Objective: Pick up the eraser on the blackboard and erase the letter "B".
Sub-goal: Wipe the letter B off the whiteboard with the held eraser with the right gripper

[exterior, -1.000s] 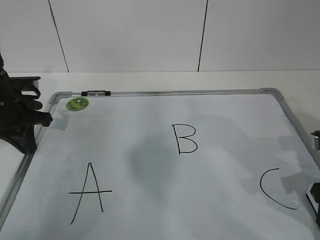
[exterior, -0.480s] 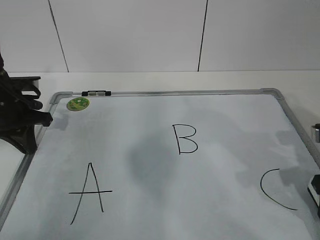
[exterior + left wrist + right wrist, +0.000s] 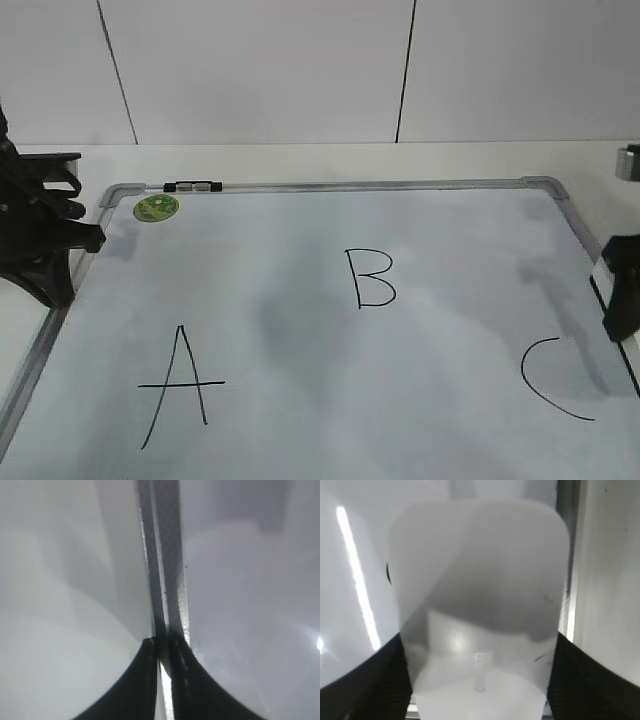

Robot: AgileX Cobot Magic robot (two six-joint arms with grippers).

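The whiteboard (image 3: 460, 300) lies flat, a pale board in a grey metal frame. The black letter "B" (image 3: 370, 278) is drawn near its middle. My right gripper (image 3: 620, 300) is at the board's right edge, above the "C" (image 3: 550, 380), and is shut on the eraser (image 3: 477, 605). The white eraser fills the right wrist view, held between the dark fingers over the board's frame (image 3: 567, 535). My left gripper (image 3: 88, 240) rests at the board's left edge, far from the "B". Its jaws (image 3: 162, 642) are shut and empty over the frame strip (image 3: 162, 555).
A black "A" (image 3: 180, 385) is at the front left. A round green sticker (image 3: 155, 208) and a small black-and-silver clip (image 3: 190, 186) sit at the far left corner. A white wall stands behind the table.
My right gripper, holding the eraser, has moved from the lower right corner of the view up along the board's right edge. The left arm has not moved.
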